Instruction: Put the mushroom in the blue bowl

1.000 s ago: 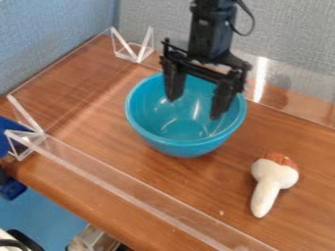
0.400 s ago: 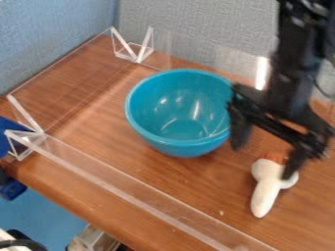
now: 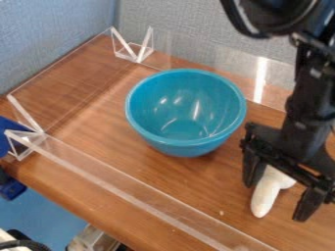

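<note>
One mushroom (image 3: 265, 196) lies on the wooden table (image 3: 124, 181) near the blue bowl (image 3: 186, 110), its cap end mostly hidden by the gripper (image 3: 277, 190), whose fingers stand spread around it without a visible grip. Reaching for the pick-up seems the step in hand, and closing squarely on the cap end should come next. A second ago the gripper was over the bowl; bowl and mushroom look unmoved.

From here I count one bowl (image 3: 185, 113) on the wooden table (image 3: 118, 147). Relative to that bowl, I have one mushroom (image 3: 265, 196) beyond its side nearer the arm, one robot arm (image 3: 291, 118) beside it, and two white wire brackets (image 3: 132, 45) on its other side.
</note>
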Controlling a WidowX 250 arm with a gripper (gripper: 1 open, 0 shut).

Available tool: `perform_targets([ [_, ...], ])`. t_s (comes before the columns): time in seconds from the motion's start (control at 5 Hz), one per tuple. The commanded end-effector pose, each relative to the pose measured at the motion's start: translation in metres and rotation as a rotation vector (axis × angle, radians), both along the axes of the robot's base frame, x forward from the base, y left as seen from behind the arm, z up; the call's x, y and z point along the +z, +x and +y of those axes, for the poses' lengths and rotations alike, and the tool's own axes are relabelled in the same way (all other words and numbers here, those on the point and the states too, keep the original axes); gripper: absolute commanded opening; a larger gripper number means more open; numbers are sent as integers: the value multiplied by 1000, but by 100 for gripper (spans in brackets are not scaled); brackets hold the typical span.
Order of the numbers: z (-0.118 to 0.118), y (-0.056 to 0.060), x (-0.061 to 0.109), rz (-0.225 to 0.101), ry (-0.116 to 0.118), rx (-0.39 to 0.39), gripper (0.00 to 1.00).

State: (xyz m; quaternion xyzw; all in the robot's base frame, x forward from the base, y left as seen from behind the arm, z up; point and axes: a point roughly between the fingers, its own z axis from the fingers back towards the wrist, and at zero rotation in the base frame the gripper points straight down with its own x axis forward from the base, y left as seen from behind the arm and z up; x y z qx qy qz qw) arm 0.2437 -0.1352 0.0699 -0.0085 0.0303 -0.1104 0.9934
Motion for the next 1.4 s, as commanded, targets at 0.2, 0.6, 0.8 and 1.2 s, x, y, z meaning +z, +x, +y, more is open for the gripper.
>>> perform_targets([
  [0.2,-2,8,-10,-31,-11,16,100],
  [0.6,1,16,-19,-49,1,34,100],
  [0.8,3,19,-20,-61,6,40,100],
  [1.2,5,26,-24,-82,10,47,100],
])
